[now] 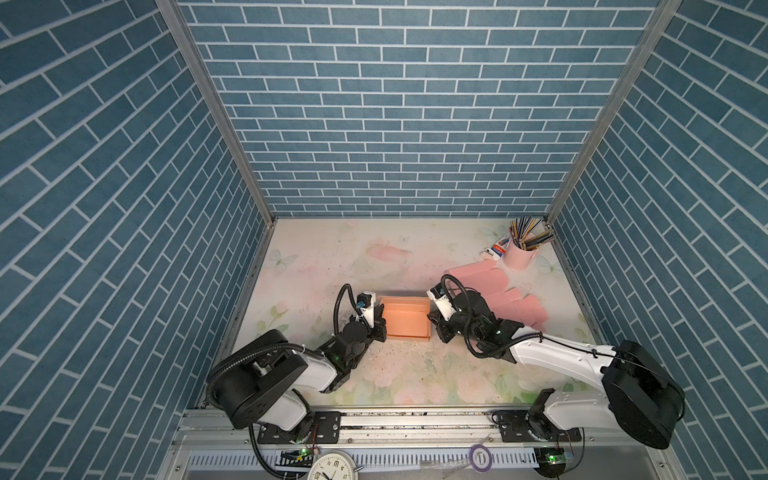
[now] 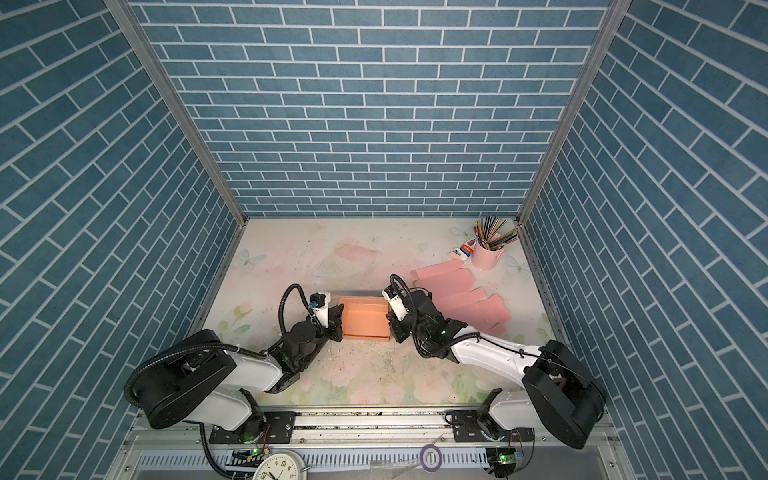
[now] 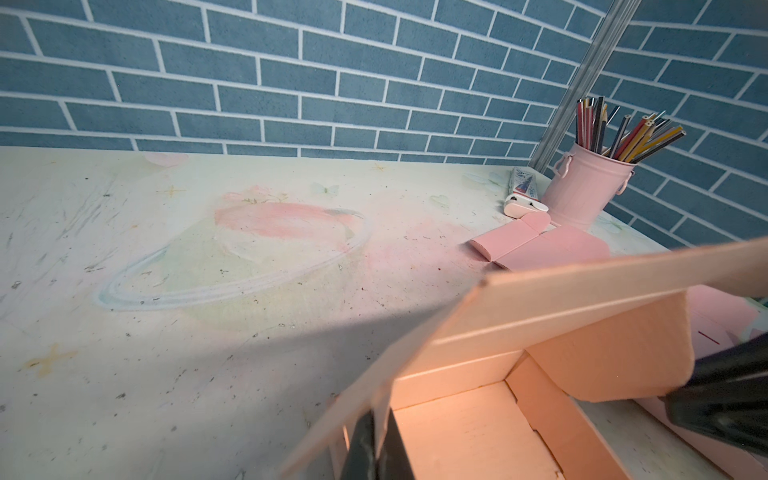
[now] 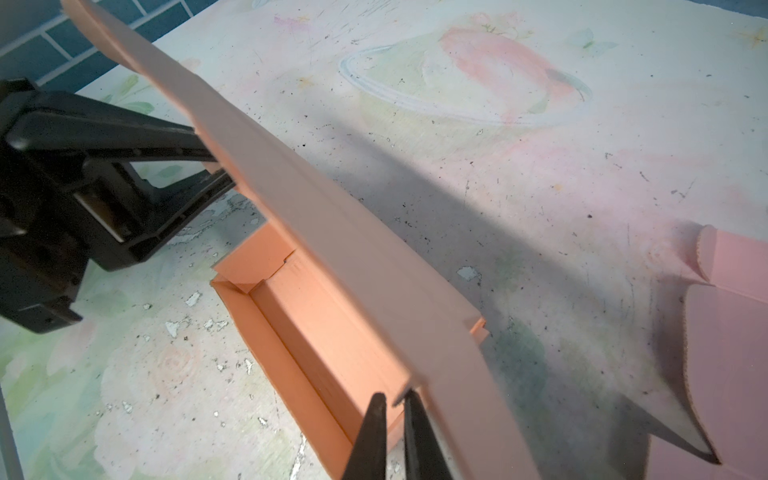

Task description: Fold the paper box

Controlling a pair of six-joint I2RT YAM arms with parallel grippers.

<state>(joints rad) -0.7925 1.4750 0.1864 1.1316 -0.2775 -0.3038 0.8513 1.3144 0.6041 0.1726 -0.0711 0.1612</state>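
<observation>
**Both arms pinch the half-formed paper box at mid-counter**

In both top views the orange paper box (image 1: 405,322) (image 2: 365,324) sits open-topped near the middle of the counter (image 1: 332,266), between the two arms. The left fingers (image 1: 380,323) (image 2: 338,322) meet its left wall, and the right fingers (image 1: 433,323) (image 2: 390,324) meet its right wall. Well apart, toward the far right corner, flat pink blanks (image 1: 494,286) lie near a pink pencil cup (image 1: 517,257).

In the left wrist view, the left fingers (image 3: 370,444) are pressed together on the thin edge of a side flap of the box (image 3: 478,428). The lid panel tilts up over the tray. The right fingers (image 3: 723,399) show dark at the opposite rounded flap.

In the right wrist view, the right fingers (image 4: 376,432) are closed to a sliver on card at the near corner of the box (image 4: 316,332). The lid panel slants across the view. At the far end the left fingers (image 4: 166,137) clamp the other flap.
</observation>
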